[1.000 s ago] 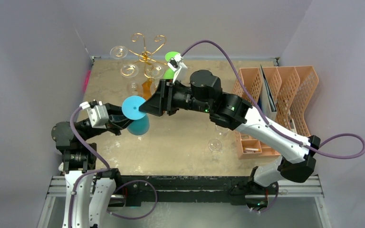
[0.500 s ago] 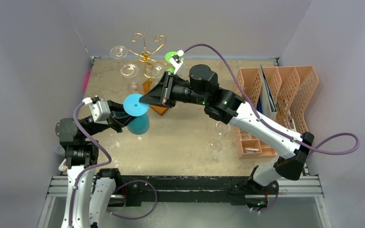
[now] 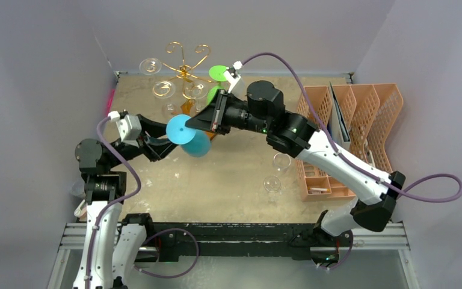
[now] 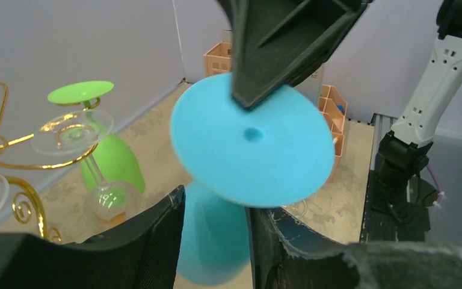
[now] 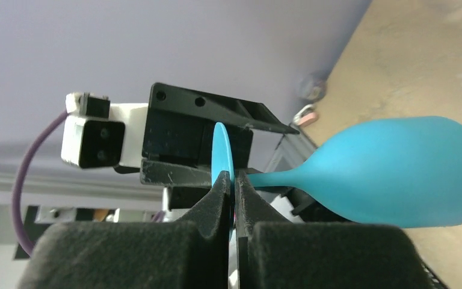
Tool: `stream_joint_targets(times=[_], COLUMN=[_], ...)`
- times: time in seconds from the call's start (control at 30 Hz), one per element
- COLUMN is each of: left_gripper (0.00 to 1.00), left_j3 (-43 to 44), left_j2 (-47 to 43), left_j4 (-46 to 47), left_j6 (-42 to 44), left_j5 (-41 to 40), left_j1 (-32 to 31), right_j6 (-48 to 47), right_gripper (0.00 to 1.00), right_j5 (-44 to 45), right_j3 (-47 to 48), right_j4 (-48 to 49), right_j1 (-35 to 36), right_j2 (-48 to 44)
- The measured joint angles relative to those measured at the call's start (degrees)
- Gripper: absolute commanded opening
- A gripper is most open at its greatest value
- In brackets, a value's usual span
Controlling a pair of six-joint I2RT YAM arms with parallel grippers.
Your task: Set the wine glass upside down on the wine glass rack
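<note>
The blue wine glass hangs in the air, upside down, its bowl toward the table. My right gripper is shut on the rim of its flat foot. The left gripper stands open, its fingers parted on either side of the stem just behind the foot; the stem itself is hidden there. The gold wire wine glass rack stands at the back on a brown wooden base, just beyond the glass.
A green glass and clear glasses hang upside down on the rack. One clear glass stands on the table at the right. An orange mesh organizer fills the right side.
The right gripper has shut on the blue glass's foot and the left gripper has opened. The glass has moved right, toward the rack.
</note>
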Motion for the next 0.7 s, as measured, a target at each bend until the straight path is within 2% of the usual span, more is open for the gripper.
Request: stream_joint_targets(times=[0.23, 0.4, 0.53, 0.7], left_gripper=[0.47, 0.47, 0.47, 0.47], left_j3=[0.0, -0.4, -0.4, -0.3], left_j2=[1.9, 1.1, 0.5, 0.5], left_j4=[-2.7, -5.7, -8.2, -13.0], left_j6=[-1.0, -0.9, -0.9, -0.5], left_j5=[-2.7, -7.4, -12.8, -20.2], left_j1=[0.0, 0.0, 0.0, 0.0], right_j6=[-8.0, -14.4, -20.1, -28.3], right_gripper=[0.00, 0.00, 0.00, 0.00], right_j5=[9.9, 20.3, 29.3, 38.0], right_j3=[3.2, 4.0, 4.4, 8.6], right_j4=[-9.7, -15.6, -17.7, -16.3], right_j1=[-0.6, -0.7, -0.9, -1.0], right_j2=[-3.8, -7.9, -10.8, -9.7])
